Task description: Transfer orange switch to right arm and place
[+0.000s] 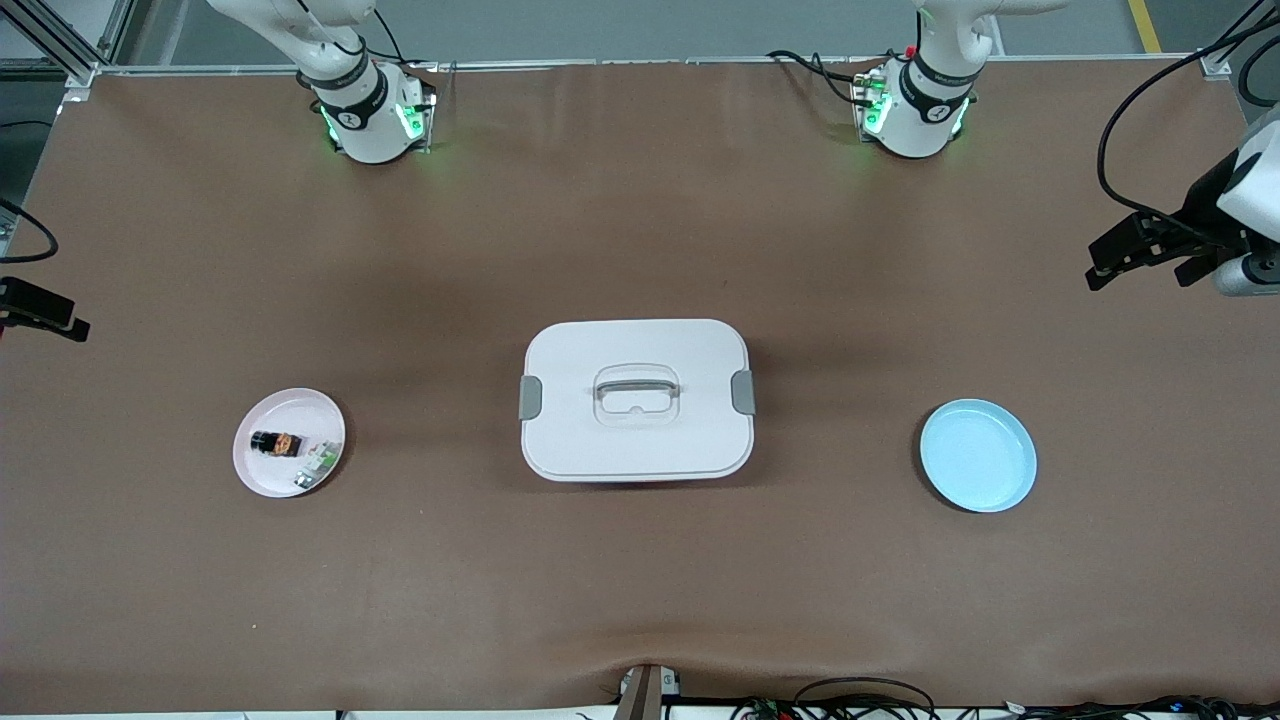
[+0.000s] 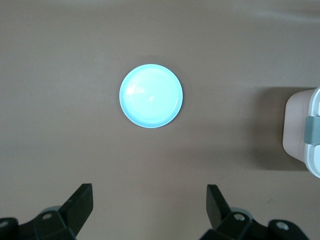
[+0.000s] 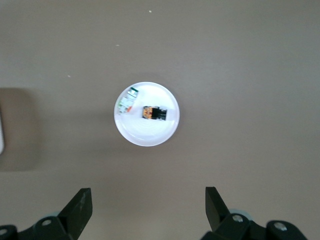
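orange switch (image 3: 154, 113) clear of right fingers (image 3: 80, 207)

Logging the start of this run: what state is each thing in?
orange switch: lying on the pink plate, ungripped
white-and-green part: on same plate
blue plate: empty
white box: lid on
left gripper: open
right gripper: open
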Controlling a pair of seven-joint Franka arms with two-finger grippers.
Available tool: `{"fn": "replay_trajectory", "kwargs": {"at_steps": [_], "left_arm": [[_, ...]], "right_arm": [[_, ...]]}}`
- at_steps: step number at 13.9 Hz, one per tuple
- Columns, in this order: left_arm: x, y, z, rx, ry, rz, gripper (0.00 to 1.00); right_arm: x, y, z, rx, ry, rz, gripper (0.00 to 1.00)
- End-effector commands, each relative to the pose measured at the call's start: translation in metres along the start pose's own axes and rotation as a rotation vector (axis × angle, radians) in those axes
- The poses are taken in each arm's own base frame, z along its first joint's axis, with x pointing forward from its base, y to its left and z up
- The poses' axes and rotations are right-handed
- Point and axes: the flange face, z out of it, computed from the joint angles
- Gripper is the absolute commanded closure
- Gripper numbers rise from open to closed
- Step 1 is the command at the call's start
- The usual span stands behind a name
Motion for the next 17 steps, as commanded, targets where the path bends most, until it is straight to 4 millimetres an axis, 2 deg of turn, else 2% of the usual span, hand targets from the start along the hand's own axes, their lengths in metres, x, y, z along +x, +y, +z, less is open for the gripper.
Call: {"fn": "replay_trajectory", "kwargs": {"at_steps": [1, 3, 4, 6, 8, 11, 14, 17], "left_arm": [[0.008, 0.003, -0.006, -0.004, 0.014, 0.008, 0.00], [0.013, 0.002, -0.007, -0.003, 0.020, 0.013, 0.00], [0.013, 0.000, -0.011, -0.004, 0.027, 0.010, 0.00], [0.015, 0.005, -0.019, -0.013, 0.042, 0.016, 0.00], [0.015, 0.002, -0.019, -0.010, 0.042, 0.016, 0.00], [0.011, 0.009, -0.015, -0.001, 0.006, 0.026, 0.00], [0.007, 0.015, -0.001, 0.005, -0.073, 0.030, 0.00], [0.002, 0.012, 0.006, 0.007, -0.122, 0.042, 0.00]], "right_arm": [[-0.004, -0.006, -0.010, -0.023, 0.002, -0.010, 0.00], [0.000, -0.036, -0.012, -0.043, 0.002, -0.063, 0.00], [0.000, -0.041, -0.015, -0.046, 0.010, -0.065, 0.00], [-0.001, -0.044, -0.021, -0.035, 0.013, -0.063, 0.00], [-0.012, -0.044, -0.033, -0.025, 0.012, -0.059, 0.00], [-0.022, -0.042, -0.041, 0.004, 0.000, -0.051, 0.00], [-0.027, -0.044, -0.041, 0.012, -0.022, -0.053, 0.00], [-0.036, -0.043, -0.037, 0.017, -0.027, -0.054, 0.00]]}}
